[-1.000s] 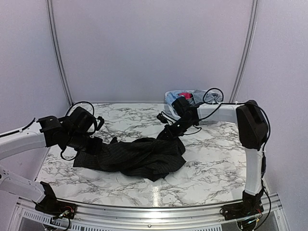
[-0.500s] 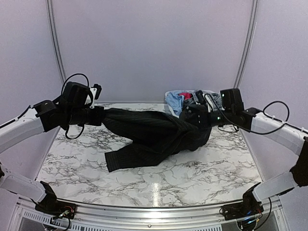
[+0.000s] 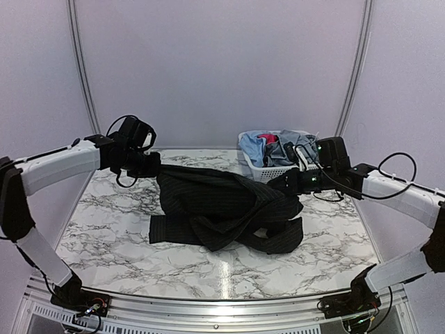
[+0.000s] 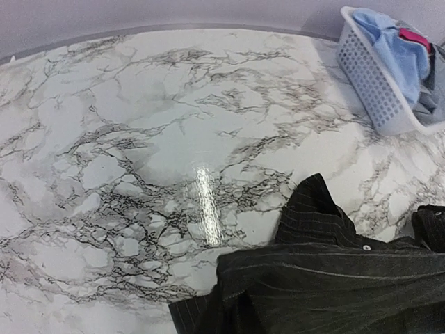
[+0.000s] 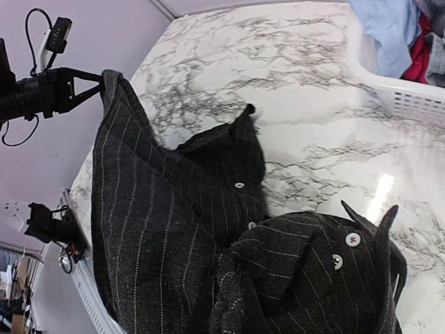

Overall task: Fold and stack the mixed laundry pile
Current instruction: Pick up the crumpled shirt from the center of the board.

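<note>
We are early in the job. The shirt (image 3: 222,209) hangs stretched across the middle of the frame, its lower part crumpled on the table (image 3: 104,236), with no fold made yet. The left gripper (image 3: 154,167) pinches one corner at centre left. The right gripper (image 3: 286,184), buried in cloth at centre right, appears clenched on the other end. A blue piece (image 3: 252,146) and a pink piece (image 3: 267,138) lie unfolded in the basket (image 3: 261,170), upper right. Nothing is stacked.

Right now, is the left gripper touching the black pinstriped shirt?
Touching. The right wrist view shows the left gripper pinching a corner of the black pinstriped shirt.
</note>
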You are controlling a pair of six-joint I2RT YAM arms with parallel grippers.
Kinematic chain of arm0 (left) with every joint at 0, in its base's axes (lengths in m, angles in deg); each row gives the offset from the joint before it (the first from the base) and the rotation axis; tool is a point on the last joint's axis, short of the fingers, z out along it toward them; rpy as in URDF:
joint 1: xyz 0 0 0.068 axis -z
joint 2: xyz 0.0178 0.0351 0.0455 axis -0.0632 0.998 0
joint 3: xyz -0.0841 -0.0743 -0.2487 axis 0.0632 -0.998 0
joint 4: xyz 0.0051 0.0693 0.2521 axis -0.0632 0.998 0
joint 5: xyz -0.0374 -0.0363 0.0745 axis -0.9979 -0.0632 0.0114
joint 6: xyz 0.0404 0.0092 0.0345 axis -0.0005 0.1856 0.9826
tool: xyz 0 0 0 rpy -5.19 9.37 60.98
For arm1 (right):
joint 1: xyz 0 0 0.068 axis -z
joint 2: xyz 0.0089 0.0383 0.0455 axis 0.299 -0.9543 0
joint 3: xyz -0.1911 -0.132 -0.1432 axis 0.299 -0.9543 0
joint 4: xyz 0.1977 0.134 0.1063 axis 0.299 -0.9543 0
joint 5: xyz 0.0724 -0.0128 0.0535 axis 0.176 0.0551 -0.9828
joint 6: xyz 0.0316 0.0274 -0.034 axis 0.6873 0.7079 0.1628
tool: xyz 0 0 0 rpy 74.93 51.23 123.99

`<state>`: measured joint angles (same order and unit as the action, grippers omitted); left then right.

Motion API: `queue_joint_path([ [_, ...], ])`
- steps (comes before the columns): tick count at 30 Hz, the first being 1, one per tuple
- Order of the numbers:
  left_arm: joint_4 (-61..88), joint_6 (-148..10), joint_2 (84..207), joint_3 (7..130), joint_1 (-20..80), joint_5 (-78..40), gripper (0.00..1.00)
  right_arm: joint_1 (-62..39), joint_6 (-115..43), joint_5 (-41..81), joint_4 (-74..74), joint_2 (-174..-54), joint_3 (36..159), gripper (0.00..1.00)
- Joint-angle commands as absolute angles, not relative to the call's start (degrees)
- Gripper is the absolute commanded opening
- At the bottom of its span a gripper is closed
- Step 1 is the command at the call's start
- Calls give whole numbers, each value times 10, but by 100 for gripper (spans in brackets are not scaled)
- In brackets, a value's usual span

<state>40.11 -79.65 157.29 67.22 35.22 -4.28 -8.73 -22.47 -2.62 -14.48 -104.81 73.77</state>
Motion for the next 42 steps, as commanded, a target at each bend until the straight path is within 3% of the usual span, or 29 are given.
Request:
queue_joint_path([
  [1,463,-794,1639,730,313,-31,26,-80,-209,43,-187,-1092,772,0],
  [2,458,-798,1622,718,314,-36,38,-80,-204,52,-191,-1098,773,1],
  [3,450,-802,1601,698,314,-41,44,-80,-202,58,-193,-1102,772,2],
  [8,397,-814,1464,541,335,-92,59,-79,-183,127,-212,-1112,768,0],
  [12,379,-833,1436,468,419,-118,64,-78,-165,157,-212,-1126,772,0],
  [18,340,-832,1518,465,521,-110,75,-77,-172,166,-217,-1147,790,0],
  [26,329,-825,1669,562,541,-70,83,-72,-185,159,-224,-1175,818,2],
  [28,331,-833,1701,583,545,-58,92,-72,-186,159,-227,-1181,825,3],
  [30,345,-846,1732,601,545,-37,95,-72,-187,159,-226,-1182,829,5],
  [35,395,-860,1756,592,551,-25,82,-71,-191,166,-232,-1178,842,9],
  [37,412,-864,1748,568,555,-30,74,-71,-195,168,-234,-1175,846,16],
  [42,423,-854,1696,507,557,-103,29,-64,-215,168,-246,-1161,864,50],
])
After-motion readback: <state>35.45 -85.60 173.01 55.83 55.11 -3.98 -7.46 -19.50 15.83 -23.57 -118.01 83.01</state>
